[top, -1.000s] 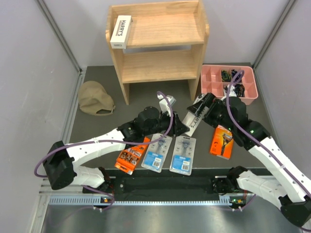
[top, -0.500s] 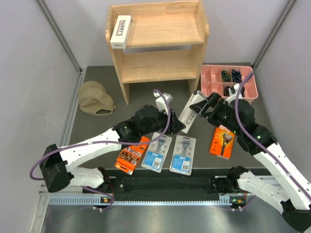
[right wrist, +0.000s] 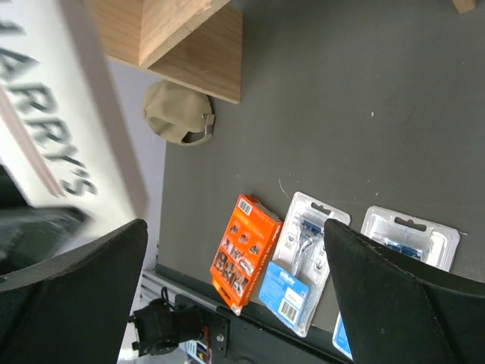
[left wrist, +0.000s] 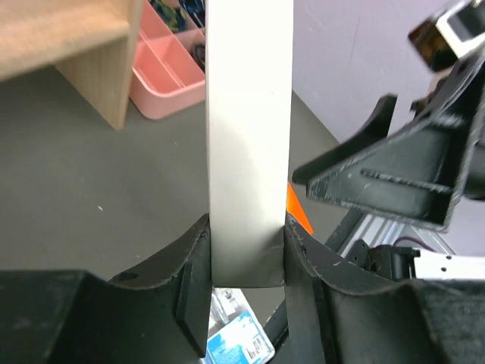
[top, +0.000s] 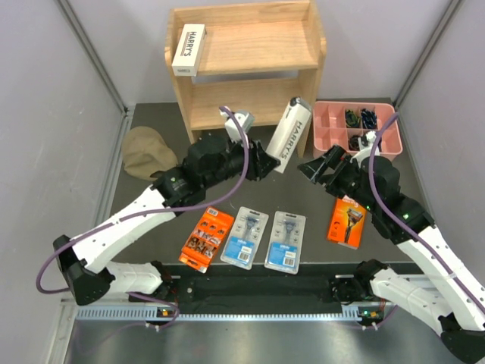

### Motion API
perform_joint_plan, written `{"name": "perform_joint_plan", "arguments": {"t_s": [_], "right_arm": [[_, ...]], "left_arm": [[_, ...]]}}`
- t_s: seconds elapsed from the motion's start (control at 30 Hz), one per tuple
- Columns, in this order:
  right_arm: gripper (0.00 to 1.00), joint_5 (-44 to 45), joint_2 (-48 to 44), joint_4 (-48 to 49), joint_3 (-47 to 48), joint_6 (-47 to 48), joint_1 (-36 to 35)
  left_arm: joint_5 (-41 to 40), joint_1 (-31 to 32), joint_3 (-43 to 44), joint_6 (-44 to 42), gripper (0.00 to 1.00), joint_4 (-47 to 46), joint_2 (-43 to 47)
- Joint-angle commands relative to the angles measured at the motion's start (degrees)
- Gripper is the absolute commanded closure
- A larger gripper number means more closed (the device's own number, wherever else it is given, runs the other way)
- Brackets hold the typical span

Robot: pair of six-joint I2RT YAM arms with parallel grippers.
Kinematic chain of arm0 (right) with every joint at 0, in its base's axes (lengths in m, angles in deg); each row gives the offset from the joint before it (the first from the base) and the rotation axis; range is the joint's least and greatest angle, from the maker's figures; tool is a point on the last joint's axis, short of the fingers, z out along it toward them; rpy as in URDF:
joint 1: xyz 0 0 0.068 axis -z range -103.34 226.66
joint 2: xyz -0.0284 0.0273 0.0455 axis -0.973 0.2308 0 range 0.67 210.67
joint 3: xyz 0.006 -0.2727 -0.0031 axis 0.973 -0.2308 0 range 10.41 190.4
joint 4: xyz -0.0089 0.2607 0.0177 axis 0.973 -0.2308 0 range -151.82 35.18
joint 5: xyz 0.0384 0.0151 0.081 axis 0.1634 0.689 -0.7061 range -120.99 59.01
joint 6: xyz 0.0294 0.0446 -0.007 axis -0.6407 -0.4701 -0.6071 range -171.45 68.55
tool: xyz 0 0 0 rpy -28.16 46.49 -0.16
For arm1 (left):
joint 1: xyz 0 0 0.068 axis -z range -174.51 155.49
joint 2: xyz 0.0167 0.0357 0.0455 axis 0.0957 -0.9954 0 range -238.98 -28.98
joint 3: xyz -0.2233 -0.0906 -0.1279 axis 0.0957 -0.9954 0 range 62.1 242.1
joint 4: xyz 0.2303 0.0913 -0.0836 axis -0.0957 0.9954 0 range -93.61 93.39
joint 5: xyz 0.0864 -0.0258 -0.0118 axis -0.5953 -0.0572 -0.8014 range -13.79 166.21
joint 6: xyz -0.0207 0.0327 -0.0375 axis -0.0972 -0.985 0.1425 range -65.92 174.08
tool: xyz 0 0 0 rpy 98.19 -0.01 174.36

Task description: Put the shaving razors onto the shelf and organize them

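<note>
My left gripper [top: 261, 163] is shut on the lower end of a long white HARRY'S box [top: 288, 136], held tilted in the air in front of the shelf's [top: 250, 98] lower tier. In the left wrist view the box [left wrist: 250, 114] stands pinched between both fingers [left wrist: 193, 258]. My right gripper [top: 314, 168] hangs open just right of the box, touching nothing. A second HARRY'S box [top: 189, 48] lies on the top tier's left end. On the mat lie an orange pack [top: 207, 239], two blister packs [top: 245, 237] [top: 286, 241] and another orange pack [top: 346, 221].
A pink compartmented tray [top: 337, 125] with small dark items stands right of the shelf. A tan cap [top: 148, 153] lies on the mat to the shelf's left. Grey walls close in both sides.
My left arm has lifted the white box higher and carried it back toward the shelf. The right gripper, earlier at the box's upper end, now stands apart from it.
</note>
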Motion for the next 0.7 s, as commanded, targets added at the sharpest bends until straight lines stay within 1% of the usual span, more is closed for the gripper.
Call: {"name": "perform_joint_plan", "arguments": {"t_s": [0.0,0.13,0.2,0.33,0.47,0.53,0.67], "right_arm": [[0.01,-0.8,0.0,1.9,2.7,1.3,0.2],[0.01,-1.5,0.5,2.1,2.5,1.5,0.2],[0.01,-1.5,0.8,2.1,2.2,1.6,0.2],[0.01,-1.5,1.0,2.2,1.9,1.7,0.2],[0.01,-1.5,1.3,2.5,1.6,2.0,0.2],[0.01,-3.0,1.7,2.4,1.6,2.1,0.2],[0.01,-3.1,1.7,2.1,1.4,2.5,0.2]], "left_arm": [[3.5,-3.6,8.0,-3.4,1.0,1.0,0.6],[7.7,-8.7,14.5,-3.3,1.0,2.4,-0.9],[11.5,-10.7,16.6,-2.5,1.0,2.0,-1.8],[17.4,-15.5,26.1,-1.1,1.0,4.3,-6.6],[21.4,-18.5,32.2,2.6,1.0,3.8,-9.8],[23.1,-20.6,35.6,4.1,1.0,3.9,-11.7],[24.4,-23.7,39.2,9.2,1.0,3.2,-13.8]]}}
